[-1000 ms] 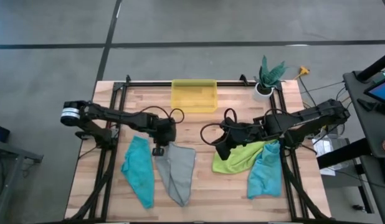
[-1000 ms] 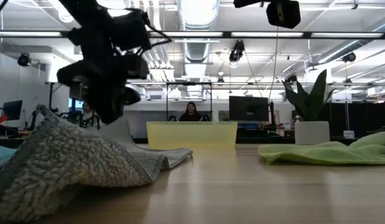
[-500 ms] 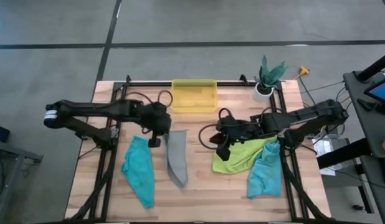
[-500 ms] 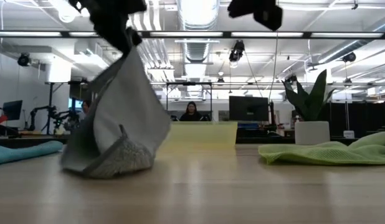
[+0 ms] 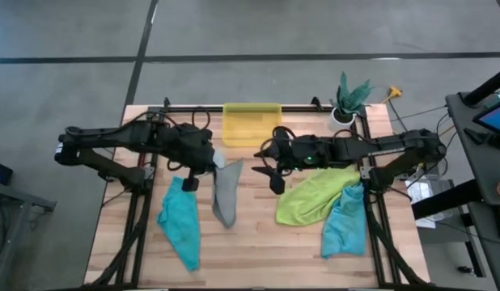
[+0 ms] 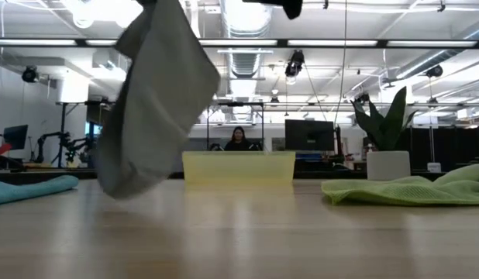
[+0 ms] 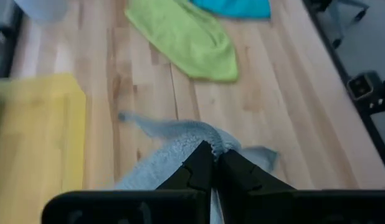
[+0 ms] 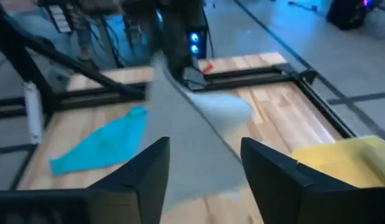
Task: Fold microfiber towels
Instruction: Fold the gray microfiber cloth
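No towel looked folded. The left hand (image 5: 209,162), clamped on the grey towel (image 5: 224,194), held it above mid-worktop (image 5: 250,250); the right hand (image 5: 264,171) was spread nearby. Teal and green towels lay crumpled.

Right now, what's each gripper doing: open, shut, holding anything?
Left gripper: shut on the grey towel, which hangs lifted off the table.
Right gripper: open, holding nothing, facing the grey towel.

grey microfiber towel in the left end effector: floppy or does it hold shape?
Probably floppy: the light grey microfiber towel hangs limp from the shut left end effector. Likely light: it drapes from one pinched edge. It may swing as the arm moves.
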